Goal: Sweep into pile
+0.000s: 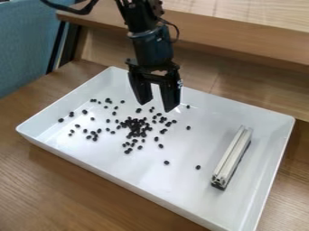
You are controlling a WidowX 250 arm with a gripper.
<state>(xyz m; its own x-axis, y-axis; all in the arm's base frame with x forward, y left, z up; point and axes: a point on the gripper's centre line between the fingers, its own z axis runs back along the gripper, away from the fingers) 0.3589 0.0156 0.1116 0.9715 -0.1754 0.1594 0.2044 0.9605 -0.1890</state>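
Over white tray, near dark beans: pincer released, fingers spread well apart.

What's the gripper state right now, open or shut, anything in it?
Gripper: open, holding nothing, hanging over the white tray.

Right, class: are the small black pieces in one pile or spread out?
Spread out: some black pieces bunch together, but many others lie scattered across the white tray.
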